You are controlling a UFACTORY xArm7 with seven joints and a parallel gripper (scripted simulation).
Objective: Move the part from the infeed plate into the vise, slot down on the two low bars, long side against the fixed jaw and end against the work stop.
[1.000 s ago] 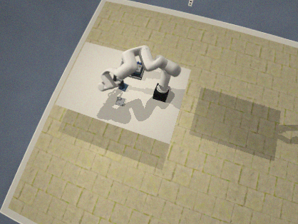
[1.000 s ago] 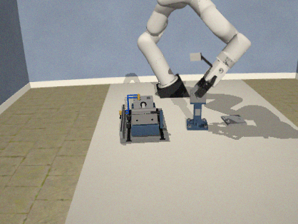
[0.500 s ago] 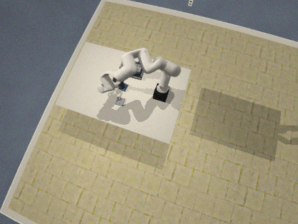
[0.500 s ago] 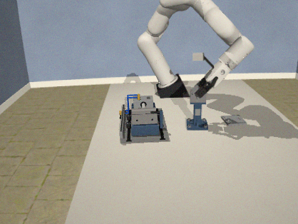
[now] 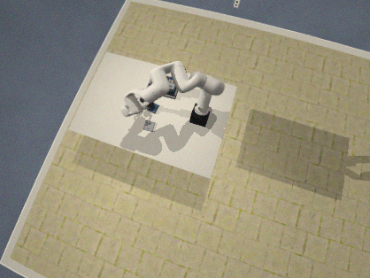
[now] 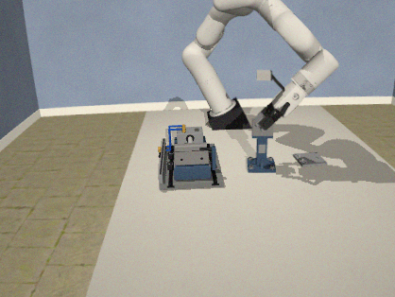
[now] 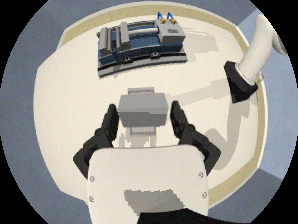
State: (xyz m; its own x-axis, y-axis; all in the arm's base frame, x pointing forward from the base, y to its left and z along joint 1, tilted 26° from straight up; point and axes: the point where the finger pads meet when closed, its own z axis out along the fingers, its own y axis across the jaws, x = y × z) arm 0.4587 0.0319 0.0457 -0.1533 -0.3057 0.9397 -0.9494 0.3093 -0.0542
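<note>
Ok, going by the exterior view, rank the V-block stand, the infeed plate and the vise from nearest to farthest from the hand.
1. V-block stand: directly under the open hand.
2. Infeed plate: low on the mat, to the right of the stand.
3. Vise: well off to the left.

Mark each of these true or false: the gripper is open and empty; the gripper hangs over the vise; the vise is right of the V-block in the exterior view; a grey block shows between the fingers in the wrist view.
1. The gripper is open and empty. True.
2. The gripper hangs over the vise. False: it is at the top of the blue V-block.
3. In the exterior view the vise is right of the V-block. False: it is to the left.
4. In the wrist view a grey block shows in the gap between the open fingers. True.
</note>
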